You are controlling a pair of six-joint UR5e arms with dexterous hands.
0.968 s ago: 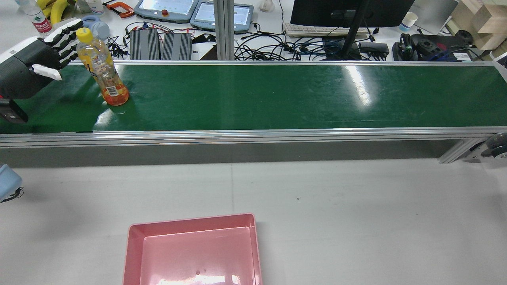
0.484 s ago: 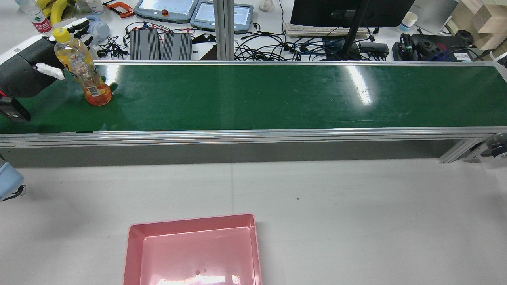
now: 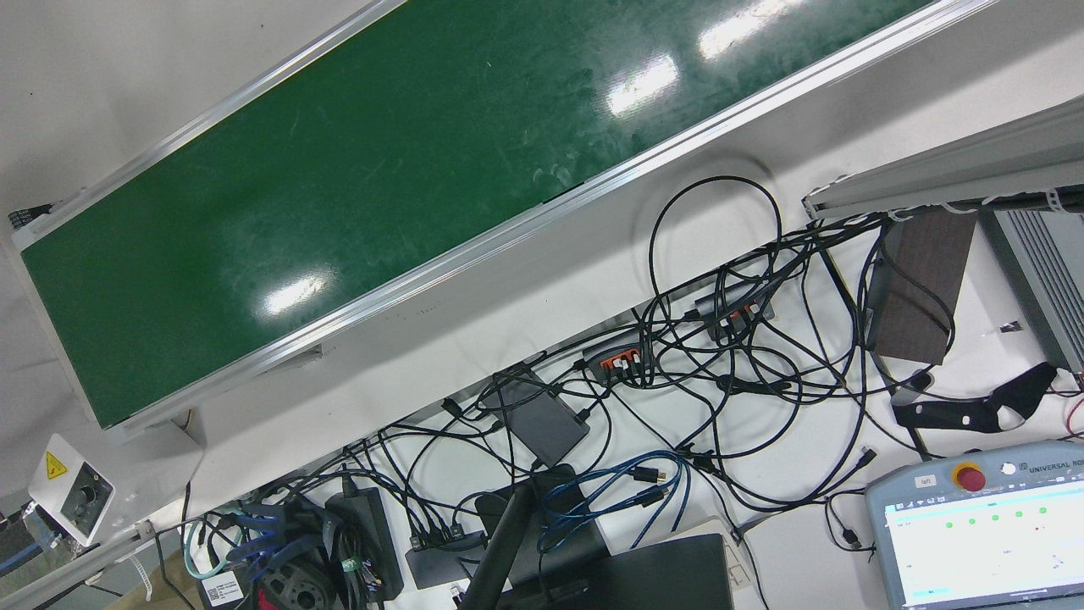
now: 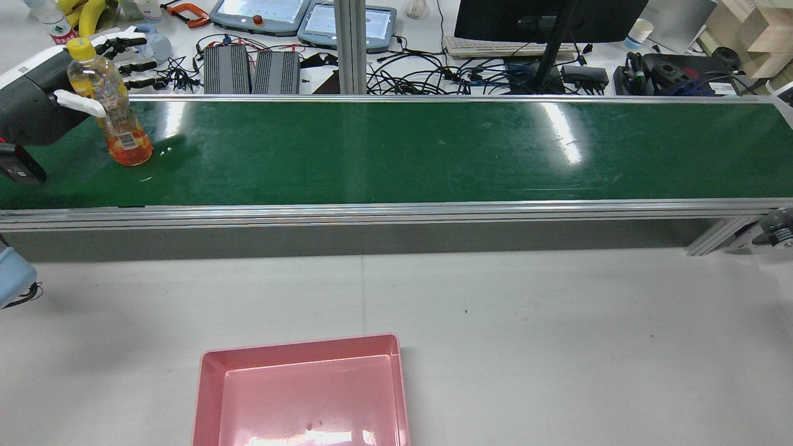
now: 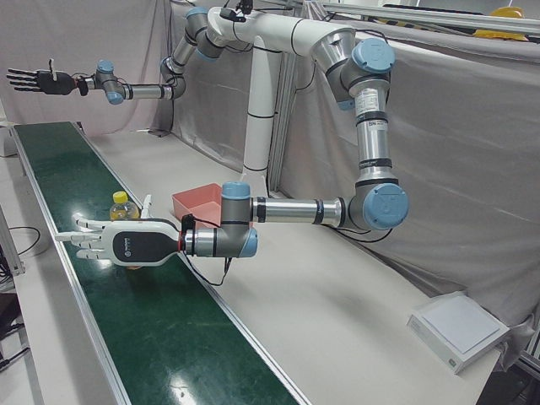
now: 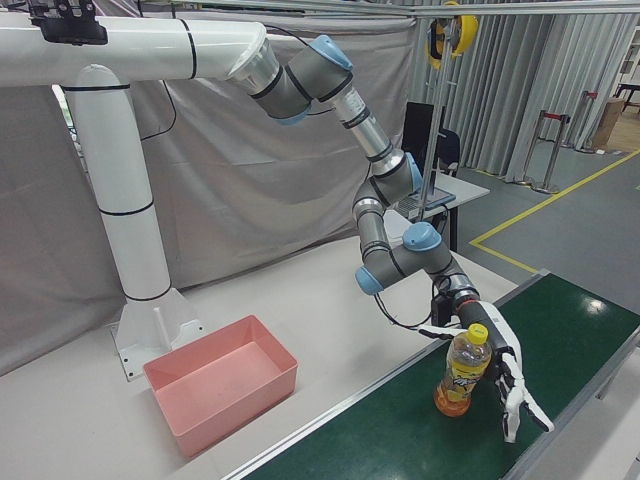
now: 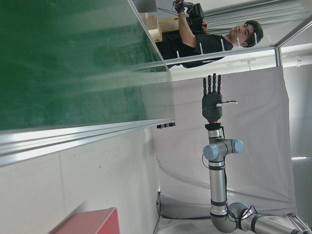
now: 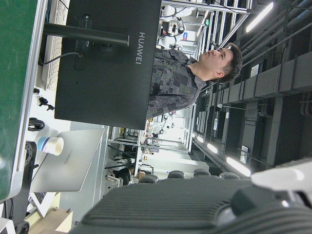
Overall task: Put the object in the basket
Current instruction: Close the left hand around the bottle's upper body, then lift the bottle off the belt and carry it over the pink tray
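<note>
Fingers spread wide, the left hand (image 4: 37, 105) sits beside the bottle (image 4: 114, 114) on the green belt (image 4: 396, 148), holding nothing. In the rear view its thumb reaches in front of the bottle's upper body and the other fingers (image 4: 127, 52) extend behind the neck, so the bottle stands upright between them. Whether anything actually touches the plastic I cannot tell; the right-front view suggests the palm is just beside it, not yet pressing.

The main risk, as I judge it, is tipping. The bottle is tall, narrow-based and only partly full of orange drink, so a finger closing high near the yellow cap could push it over before the thumb meets it. A closing grip that lands late or off-centre would likely roll it away on the smooth belt.

The right hand (image 5: 34, 80) is held high at the far end of the belt, fingers straight and apart, empty. The pink basket (image 4: 303, 396) waits on the table, well apart from the bottle, with nothing in it.
</note>
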